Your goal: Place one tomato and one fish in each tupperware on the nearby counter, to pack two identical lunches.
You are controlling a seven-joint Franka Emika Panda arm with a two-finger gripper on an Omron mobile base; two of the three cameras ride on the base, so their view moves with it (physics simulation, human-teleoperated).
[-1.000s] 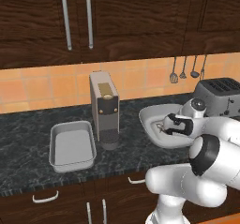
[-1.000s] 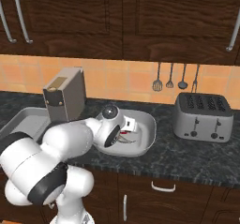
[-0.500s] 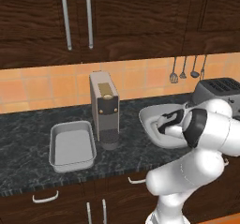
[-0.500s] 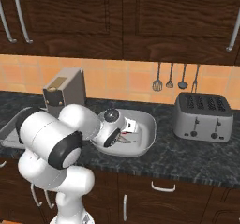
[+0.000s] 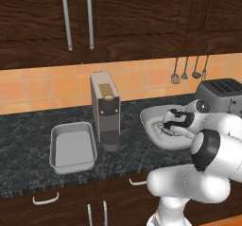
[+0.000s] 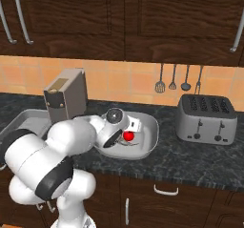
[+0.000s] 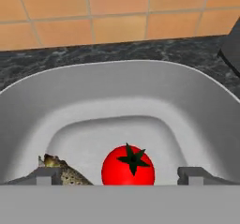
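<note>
Red is what I see first: a tomato sitting on the floor of the whiter tupperware, right between my two fingers, which stand spread wide on either side and grip nothing. Just to the left of the tomato in the hand view, a speckled fish lies on the same floor, partly hidden behind the left fingertip. From the right base view the tomato shows inside that dish, close against the hand.

So I judge this dish has its pair: one tomato, one fish, and the drop is done.

Further from the dish along the bench, past the coffee machine, the grey rectangular tupperware holds nothing that I can see. The toaster stands on the dish's other side.

My next move, as I read it, is to lift the hand straight out without nudging the tomato, then fetch the second tomato and fish for the grey tray.
</note>
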